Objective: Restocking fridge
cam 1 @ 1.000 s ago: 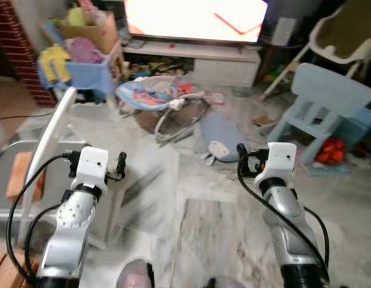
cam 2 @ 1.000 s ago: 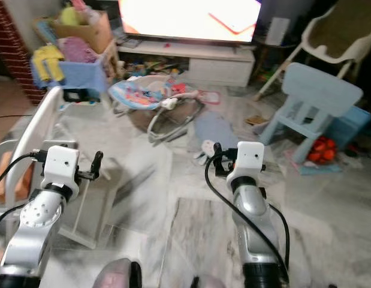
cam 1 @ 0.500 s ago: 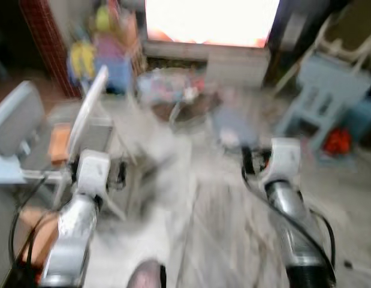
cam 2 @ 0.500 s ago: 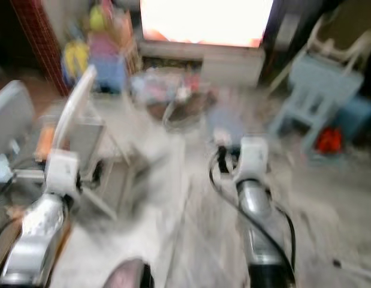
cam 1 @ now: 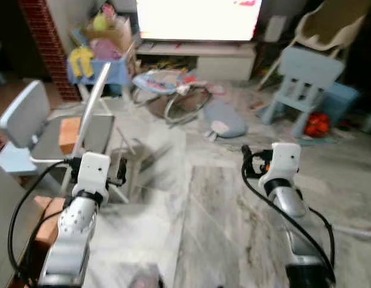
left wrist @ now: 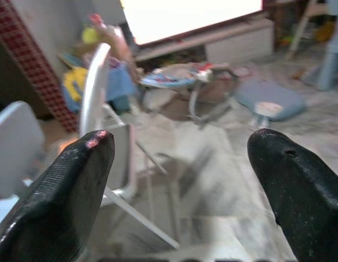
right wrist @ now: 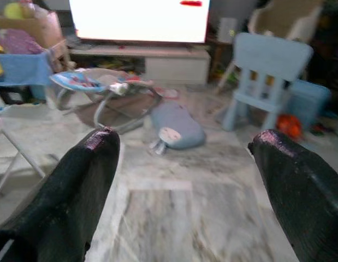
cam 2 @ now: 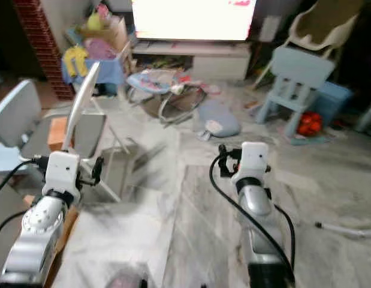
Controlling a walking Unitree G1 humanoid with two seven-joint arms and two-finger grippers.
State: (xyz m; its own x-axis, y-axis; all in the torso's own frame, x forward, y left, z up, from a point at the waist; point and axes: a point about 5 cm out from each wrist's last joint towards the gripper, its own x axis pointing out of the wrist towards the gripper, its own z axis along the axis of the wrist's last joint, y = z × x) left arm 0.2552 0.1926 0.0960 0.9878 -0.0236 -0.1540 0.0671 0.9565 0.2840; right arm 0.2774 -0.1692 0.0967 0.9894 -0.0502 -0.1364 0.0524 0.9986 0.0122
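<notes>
No fridge or goods for it can be made out; I face a living-room floor. My left gripper [left wrist: 179, 158] is held out at waist height, open, with nothing between its black fingers [left wrist: 65, 196]. My right gripper [right wrist: 179, 164] is held out the same way over the marble floor, open and empty, its fingers [right wrist: 76, 191] wide apart. In the left eye view both silver arms reach forward, the left wrist [cam 1: 93, 173] beside a folding chair and the right wrist [cam 1: 282, 163] over bare floor.
A grey folding chair [cam 1: 83, 129] with an orange block [cam 1: 68, 127] stands at my left. Ahead lie a baby bouncer [cam 1: 170, 90] and a grey cushion [cam 1: 224, 123]. A pale blue child's chair [cam 1: 305, 78] stands right, a bright TV [cam 1: 197, 18] at the back. Marble floor [cam 1: 221, 210] lies ahead.
The camera has moved: the room now sits farther off and more of the folding chair shows at left. The blur of half a second ago is gone. Both arms keep their pose.
</notes>
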